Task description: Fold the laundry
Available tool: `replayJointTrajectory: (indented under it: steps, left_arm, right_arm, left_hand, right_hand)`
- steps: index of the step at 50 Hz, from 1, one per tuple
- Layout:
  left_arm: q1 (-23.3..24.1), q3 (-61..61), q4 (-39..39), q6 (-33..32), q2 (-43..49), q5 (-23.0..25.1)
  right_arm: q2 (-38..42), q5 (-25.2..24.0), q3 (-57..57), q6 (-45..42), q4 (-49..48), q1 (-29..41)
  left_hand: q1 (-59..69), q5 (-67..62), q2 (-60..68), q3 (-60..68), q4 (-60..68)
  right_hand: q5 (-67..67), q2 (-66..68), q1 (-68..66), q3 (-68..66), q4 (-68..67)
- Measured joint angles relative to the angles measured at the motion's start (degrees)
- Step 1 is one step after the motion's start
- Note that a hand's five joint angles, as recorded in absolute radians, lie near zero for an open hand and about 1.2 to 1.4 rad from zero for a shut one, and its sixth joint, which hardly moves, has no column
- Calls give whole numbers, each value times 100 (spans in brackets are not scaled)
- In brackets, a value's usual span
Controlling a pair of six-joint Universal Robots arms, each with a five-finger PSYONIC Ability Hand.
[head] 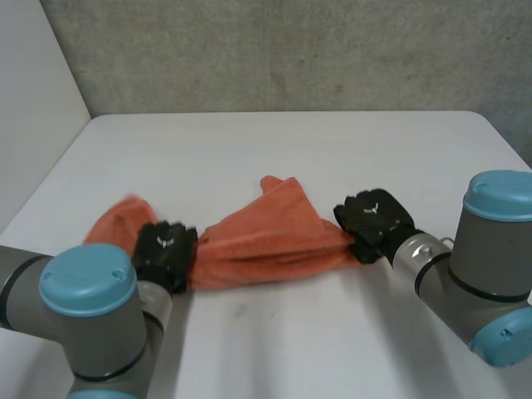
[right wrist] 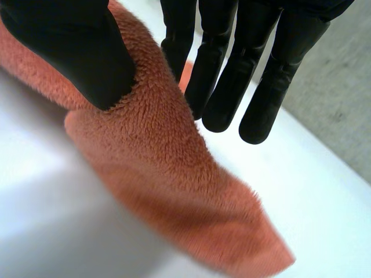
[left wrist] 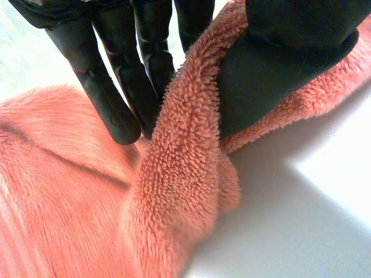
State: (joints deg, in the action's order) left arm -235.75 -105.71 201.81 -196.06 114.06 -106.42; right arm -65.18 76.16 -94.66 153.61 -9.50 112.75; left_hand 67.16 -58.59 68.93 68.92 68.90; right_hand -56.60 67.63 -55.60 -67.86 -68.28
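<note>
An orange fleece towel (head: pixel 262 237) lies bunched across the near middle of the white table (head: pixel 283 150). My left hand (head: pixel 165 253) grips it partway along, with a lobe of cloth spilling out to the left. In the left wrist view a ridge of towel (left wrist: pixel 185 150) is pinched between the thumb (left wrist: pixel 272 63) and the fingers (left wrist: pixel 110 98). My right hand (head: pixel 374 220) holds the towel's right end. In the right wrist view the thumb (right wrist: pixel 75 52) presses the towel (right wrist: pixel 168 168) against the fingers (right wrist: pixel 232 75), and a corner hangs free beyond them.
A grey wall (head: pixel 291 50) runs behind the table's far edge. Bare tabletop lies beyond the towel and in front of it between my arms.
</note>
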Motion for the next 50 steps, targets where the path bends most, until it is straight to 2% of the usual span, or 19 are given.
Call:
replayJointTrajectory:
  steps: [2, 4, 5, 8, 9, 10, 11, 15, 17, 26, 27, 31, 33, 36, 38, 41, 46, 49, 50]
  left_arm:
    - [115, 30, -564, 33, -95, -110]
    - [182, 51, -856, 60, -164, -155]
    - [304, 96, -1353, 126, -309, -217]
    - [483, 164, -1986, 275, -557, -266]
    - [517, 180, -2090, 313, -610, -273]
    - [573, 208, -2250, 377, -697, -280]
    - [667, 277, -2492, 505, -865, -286]
    - [738, 385, -2679, 634, -1042, -281]
    - [687, 565, -2741, 704, -1164, -261]
    - [-182, 1098, -2690, 662, -1132, -47]
    - [-393, 1186, -2684, 614, -1067, 104]
    - [-709, 1306, -2675, 431, -918, 552]
    - [-963, 1387, -2668, 159, -766, 1080]
    - [-1147, 1443, -2671, -127, -626, 1504]
    - [-1342, 1522, -2681, -567, -421, 1984]
    - [-1483, 1621, -2695, -1127, -170, 2306]
    - [-1662, 1734, -2696, -1832, 168, 2450]
    - [-1726, 1758, -2686, -2007, 286, 2446]
    - [-1750, 1767, -2667, -2055, 335, 2435]
  right_arm:
    - [14, 18, -62, -74, 48, -30]
    - [11, 24, -94, -101, 62, -63]
    - [-4, 23, -142, -128, 71, -135]
    - [-45, 15, -202, -142, 69, -276]
    - [-56, 13, -214, -142, 66, -305]
    - [-66, 10, -227, -142, 62, -333]
    - [-92, 1, -272, -140, 45, -404]
    - [-111, -11, -318, -134, 25, -450]
    - [-121, -22, -347, -122, 6, -465]
    - [-127, -46, -391, -103, -18, -433]
    - [-127, -48, -400, -102, -18, -424]
    - [-127, -50, -424, -107, -19, -409]
    - [-125, -50, -445, -116, -18, -396]
    - [-122, -48, -458, -123, -18, -390]
    - [-120, -44, -472, -128, -17, -387]
    - [-118, -38, -485, -130, -17, -389]
    - [-117, -33, -507, -131, -15, -409]
    - [-117, -33, -518, -131, -15, -429]
    - [-117, -32, -522, -131, -15, -438]
  left_hand:
    - [-277, 504, -616, -614, -557]
    - [-277, 504, -616, -614, -557]
    - [-1077, 1136, -1217, -1213, -1210]
    - [-2221, 2263, -2364, -2260, -2291]
    - [-2221, 2263, -2364, -2260, -2291]
    - [-2917, 2944, -2975, -2920, -2967]
    - [-4211, 4110, -4227, -4176, -4142]
    - [-4628, 4705, -4803, -4785, -4810]
    - [-5249, 5402, -5496, -5491, -5502]
    - [-5507, 5631, -5767, -5757, -5769]
    - [-5507, 5631, -5767, -5757, -5769]
    - [-5507, 5631, -5756, -5749, -5754]
    - [-5435, 5582, -5565, -5588, -5585]
    - [-5397, 5545, -5525, -5524, -5520]
    - [-5214, 5357, -5383, -5384, -5386]
    - [-5213, 5320, -5350, -5358, -5350]
    - [-5118, 5263, -5293, -5295, -5290]
    - [-4788, 4962, -4986, -4985, -5001]
    - [-4183, 4403, -4353, -4353, -4350]
  right_hand:
    - [0, 0, 0, 0, 0]
    - [0, 0, -1, 0, 0]
    - [0, 0, 0, 0, 0]
    - [0, 0, 0, 0, 0]
    - [0, 0, 0, 0, 0]
    - [0, 0, 0, 0, 0]
    - [-1, 0, 0, 0, 0]
    - [-1, 0, 0, 0, 0]
    - [-1, 0, 0, 0, 0]
    - [-1, 0, 0, 0, 0]
    - [-3, 0, -1, 0, 0]
    - [-7, 0, 0, 0, 0]
    - [-15, 0, -1, 0, 0]
    - [-25, 0, -1, 0, 0]
    - [-27, 0, 0, 0, 0]
    - [-28, 0, 0, 0, 0]
    - [-28, 0, 0, 0, 0]
    - [-28, 0, 0, 0, 0]
    - [-28, 0, 0, 0, 0]
